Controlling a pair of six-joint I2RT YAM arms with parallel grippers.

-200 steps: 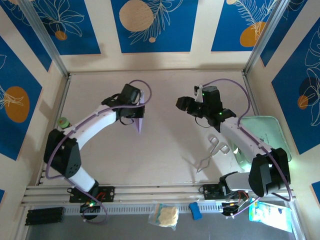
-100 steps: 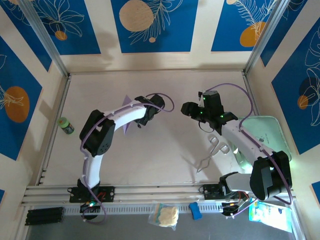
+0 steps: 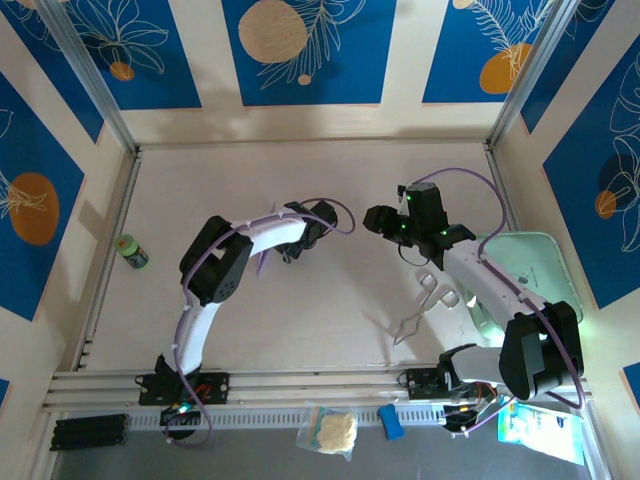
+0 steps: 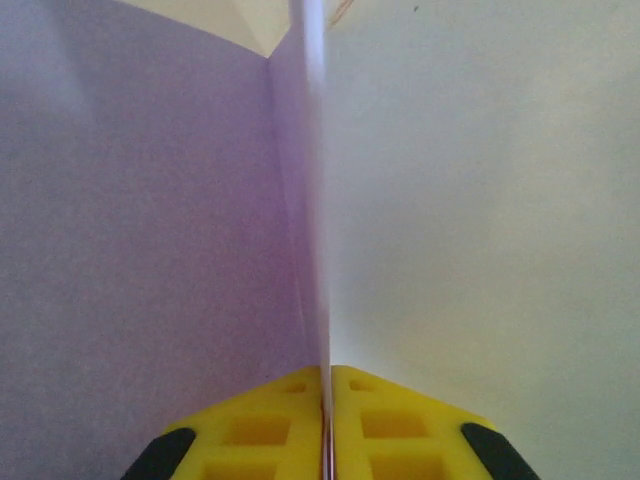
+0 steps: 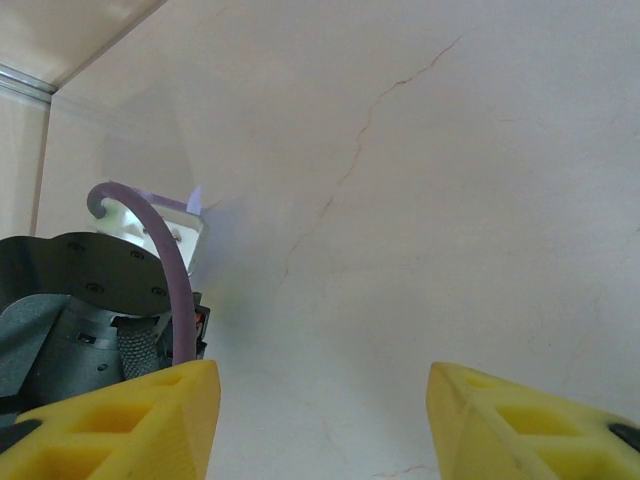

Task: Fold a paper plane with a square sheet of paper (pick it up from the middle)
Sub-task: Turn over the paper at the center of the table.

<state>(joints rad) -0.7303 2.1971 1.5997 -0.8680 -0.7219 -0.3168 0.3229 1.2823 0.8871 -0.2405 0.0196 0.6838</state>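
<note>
Your paper plane [image 4: 150,250] is plain lavender, seen edge-on w/ one flat wing to the left and a sharp crease up the middle (tip not clear). It's at mid worktop [image 3: 330,300], a bit left of centre, mostly hidden under the left arm. Left gripper [image 4: 327,420] is clenched on its fold. Right gripper [image 5: 322,400] is released, near it. Green bottle [image 3: 131,252] by left edge; wire tongs [image 3: 425,305] and mint tray [image 3: 535,265] toward right edge, well apart.
</note>
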